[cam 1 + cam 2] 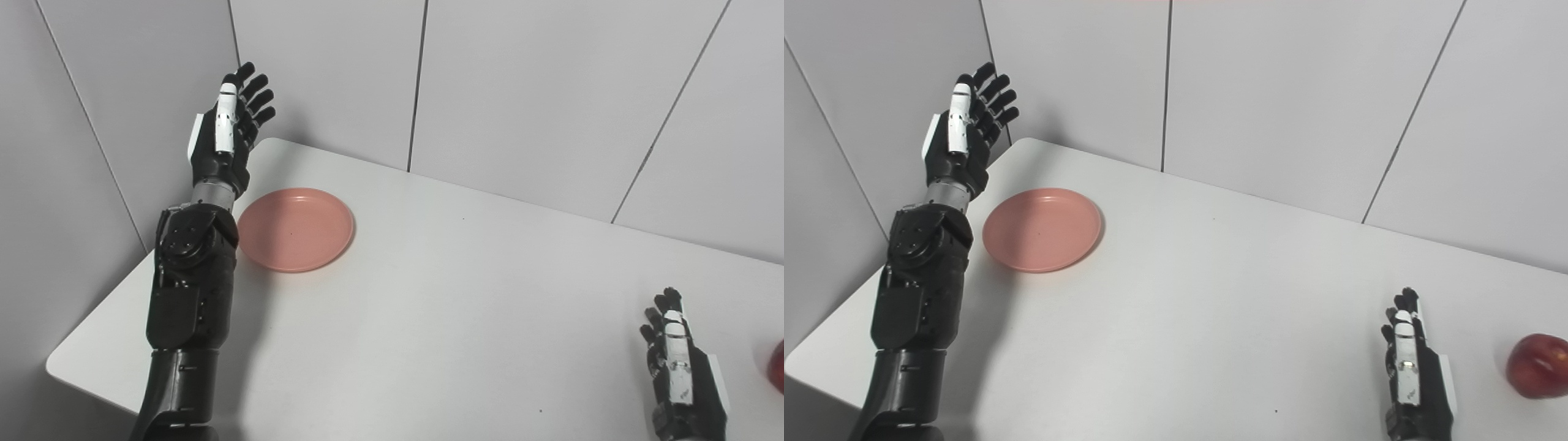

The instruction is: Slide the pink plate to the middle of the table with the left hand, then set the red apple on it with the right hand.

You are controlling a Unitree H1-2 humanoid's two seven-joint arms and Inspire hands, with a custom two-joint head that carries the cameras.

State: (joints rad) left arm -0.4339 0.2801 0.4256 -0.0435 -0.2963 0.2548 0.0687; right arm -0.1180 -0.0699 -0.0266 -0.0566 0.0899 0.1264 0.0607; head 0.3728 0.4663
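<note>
Simply round, smooth pink plate point(295, 228)

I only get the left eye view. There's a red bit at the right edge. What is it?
Observer: A whole red apple, sitting on the table.
Operator: Is the right hand touching it?
Observer: No. The right hand is open beside it, with bare table between them.
Operator: Does the apple have a stalk on top?
Observer: I can't tell, but there's a darker dip near its top edge.
</note>
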